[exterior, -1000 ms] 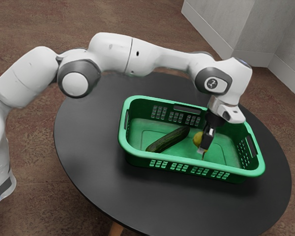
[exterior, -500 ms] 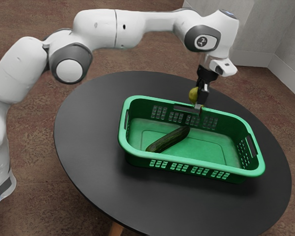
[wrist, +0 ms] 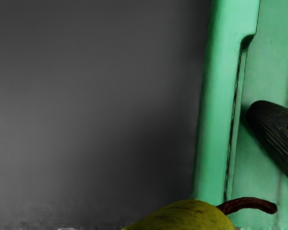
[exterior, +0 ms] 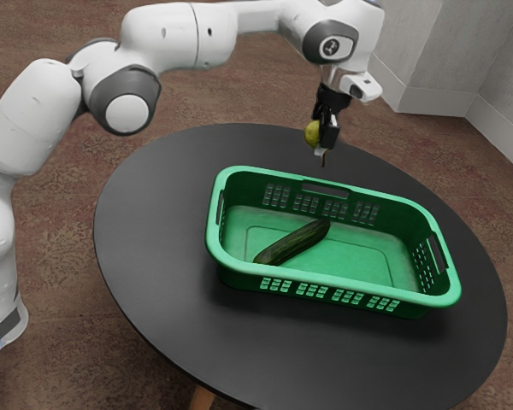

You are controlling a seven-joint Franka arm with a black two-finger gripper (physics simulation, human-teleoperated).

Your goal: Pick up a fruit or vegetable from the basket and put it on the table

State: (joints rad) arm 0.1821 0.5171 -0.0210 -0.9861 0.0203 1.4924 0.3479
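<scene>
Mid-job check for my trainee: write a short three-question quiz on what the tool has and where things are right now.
1. True or false: the cucumber lies inside the green basket.

2. Multiple choice: what is the tool holding?
A) The cucumber
B) A yellow-green fruit
C) Nothing

3. Fill in the blank: to finish the task, the held fruit must still be set down on the ____.

Key: 1. True. 2. B. 3. Table.
</scene>
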